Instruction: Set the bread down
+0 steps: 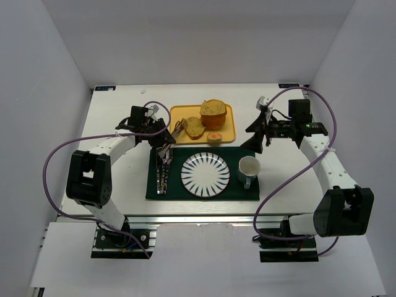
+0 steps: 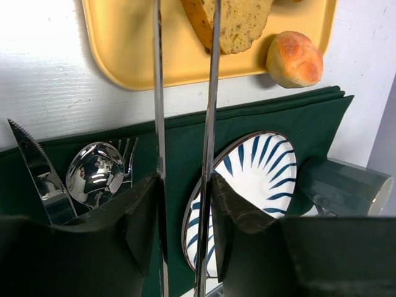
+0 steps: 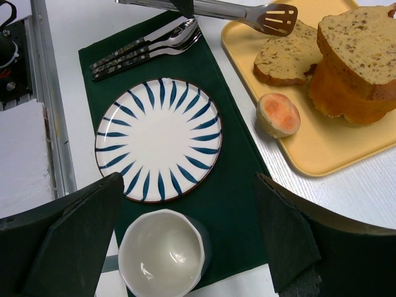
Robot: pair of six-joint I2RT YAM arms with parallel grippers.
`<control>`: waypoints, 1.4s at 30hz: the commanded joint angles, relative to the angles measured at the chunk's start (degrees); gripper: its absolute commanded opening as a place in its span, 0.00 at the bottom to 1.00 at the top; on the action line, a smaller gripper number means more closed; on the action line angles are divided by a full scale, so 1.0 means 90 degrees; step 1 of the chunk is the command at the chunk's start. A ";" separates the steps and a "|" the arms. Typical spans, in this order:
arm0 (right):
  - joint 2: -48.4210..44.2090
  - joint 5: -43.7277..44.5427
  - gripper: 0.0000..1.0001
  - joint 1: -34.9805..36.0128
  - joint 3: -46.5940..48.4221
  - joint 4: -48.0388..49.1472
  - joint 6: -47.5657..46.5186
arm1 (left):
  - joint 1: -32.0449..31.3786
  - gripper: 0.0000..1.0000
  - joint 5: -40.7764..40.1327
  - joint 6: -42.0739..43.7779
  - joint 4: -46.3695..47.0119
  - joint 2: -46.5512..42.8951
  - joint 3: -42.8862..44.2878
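Note:
The bread (image 1: 194, 127) (image 2: 238, 21) (image 3: 286, 54) is a flat tan slice with a brown crust, lying on the yellow tray (image 1: 179, 114). My left gripper (image 1: 162, 145) (image 2: 185, 185) is shut on metal tongs (image 2: 209, 93) (image 3: 235, 9). The tong arms reach to the slice, one on each side of its edge. Whether they pinch it I cannot tell. My right gripper (image 1: 257, 141) (image 3: 189, 185) hangs open and empty over the green placemat (image 3: 235, 185) beside the mug (image 3: 162, 253).
A striped plate (image 1: 205, 174) (image 3: 158, 139) lies in the middle of the placemat, with cutlery (image 1: 162, 176) (image 2: 93, 173) to its left. On the tray stand a loaf joined to an orange round object (image 1: 215, 113) and a small orange piece (image 1: 215, 137) (image 2: 294, 59).

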 commanded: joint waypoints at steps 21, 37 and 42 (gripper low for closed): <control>-0.0239 -0.0277 0.89 -0.0091 -0.0002 -0.0087 -0.0136 | -0.0023 0.05 0.0380 -0.0255 -0.0100 -0.1621 -0.0074; -0.0220 -0.0365 0.89 -0.0091 0.0027 -0.0058 -0.0146 | -0.0412 0.01 0.1824 0.0068 -0.2297 -0.3926 -0.1431; -0.0200 -0.0385 0.89 -0.0091 0.0047 -0.0058 -0.0165 | -0.1028 0.05 0.1523 -0.0128 -0.2395 -0.4025 -0.1812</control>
